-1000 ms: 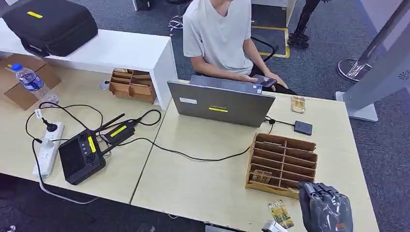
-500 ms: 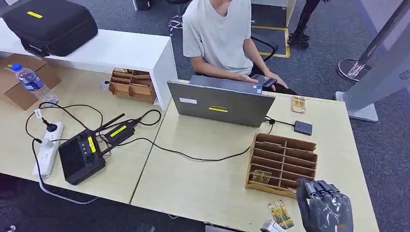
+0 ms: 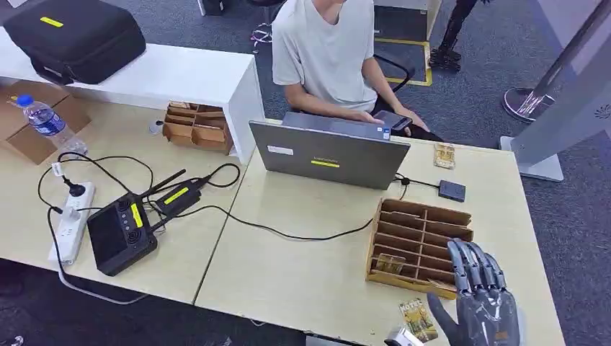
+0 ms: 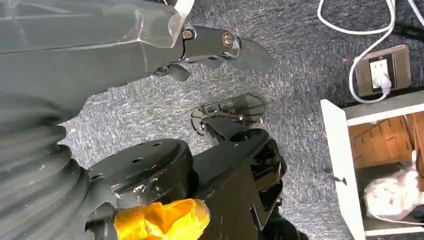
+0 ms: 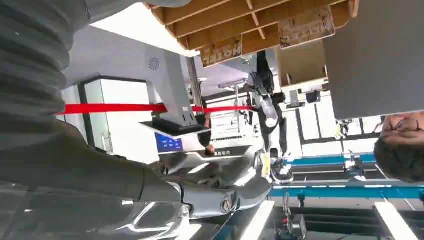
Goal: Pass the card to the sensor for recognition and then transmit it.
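Observation:
A wooden slotted card holder (image 3: 421, 234) stands on the right table, with a patterned card (image 3: 389, 263) in a front slot. Another card (image 3: 417, 318) lies flat at the table's near edge, and a third (image 3: 444, 155) lies beyond the small black sensor box (image 3: 452, 190). My right hand (image 3: 480, 299) hovers at the holder's near right corner with its fingers stretched out and nothing in them. The right wrist view shows that hand (image 5: 215, 187), the holder (image 5: 235, 17) and two cards (image 5: 222, 50) (image 5: 306, 27). My left hand (image 4: 220, 45) hangs over the carpet, holding nothing.
A grey laptop (image 3: 328, 153) stands behind the holder, cabled to the sensor; a person (image 3: 328, 54) sits behind it with a phone. On the left table are a black controller (image 3: 121, 234), a power strip (image 3: 72, 220), a bottle (image 3: 45, 120) and a black case (image 3: 72, 32).
My right hand's fingers have uncurled and now reach out over the holder's near right corner. The cards, laptop and sensor have not moved.

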Motion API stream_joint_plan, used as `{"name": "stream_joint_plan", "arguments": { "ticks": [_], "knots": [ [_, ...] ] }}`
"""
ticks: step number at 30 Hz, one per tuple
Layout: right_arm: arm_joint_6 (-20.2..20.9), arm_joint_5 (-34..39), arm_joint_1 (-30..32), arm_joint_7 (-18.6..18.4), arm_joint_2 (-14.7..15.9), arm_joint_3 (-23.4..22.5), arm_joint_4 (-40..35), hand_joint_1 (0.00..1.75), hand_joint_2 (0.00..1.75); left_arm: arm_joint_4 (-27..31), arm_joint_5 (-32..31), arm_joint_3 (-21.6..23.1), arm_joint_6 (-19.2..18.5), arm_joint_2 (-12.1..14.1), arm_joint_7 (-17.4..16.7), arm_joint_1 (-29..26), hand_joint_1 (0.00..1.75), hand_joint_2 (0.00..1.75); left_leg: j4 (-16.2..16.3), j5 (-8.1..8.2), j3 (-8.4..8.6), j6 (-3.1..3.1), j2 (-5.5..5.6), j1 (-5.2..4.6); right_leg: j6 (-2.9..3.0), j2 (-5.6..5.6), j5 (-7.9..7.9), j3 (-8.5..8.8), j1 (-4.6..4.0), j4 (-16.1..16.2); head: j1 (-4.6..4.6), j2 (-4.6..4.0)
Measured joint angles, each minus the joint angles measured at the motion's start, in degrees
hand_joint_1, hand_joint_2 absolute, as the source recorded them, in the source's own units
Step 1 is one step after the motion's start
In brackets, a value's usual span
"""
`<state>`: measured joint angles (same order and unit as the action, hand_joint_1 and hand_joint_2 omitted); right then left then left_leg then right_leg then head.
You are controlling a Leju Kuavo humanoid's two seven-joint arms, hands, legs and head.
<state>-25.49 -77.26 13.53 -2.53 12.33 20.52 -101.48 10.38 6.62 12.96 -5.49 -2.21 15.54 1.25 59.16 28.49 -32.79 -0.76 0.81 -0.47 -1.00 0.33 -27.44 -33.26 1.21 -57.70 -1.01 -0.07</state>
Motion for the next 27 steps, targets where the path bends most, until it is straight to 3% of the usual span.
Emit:
{"name": "stream_joint_plan", "arguments": {
  "ticks": [27],
  "knots": [
    [0.79,1.73,-1.35,-1.49,0.35,-0.26,8.67,0.0,1.75,0.0,-0.18,0.0,0.07,0.0,-0.5,0.0,0.0,1.75,0.0,0.0,0.0,0.0,0.0,0.0,0.0,0.0,0.0,0.0,0.0,0.0,0.02,0.0]
  ]
}}
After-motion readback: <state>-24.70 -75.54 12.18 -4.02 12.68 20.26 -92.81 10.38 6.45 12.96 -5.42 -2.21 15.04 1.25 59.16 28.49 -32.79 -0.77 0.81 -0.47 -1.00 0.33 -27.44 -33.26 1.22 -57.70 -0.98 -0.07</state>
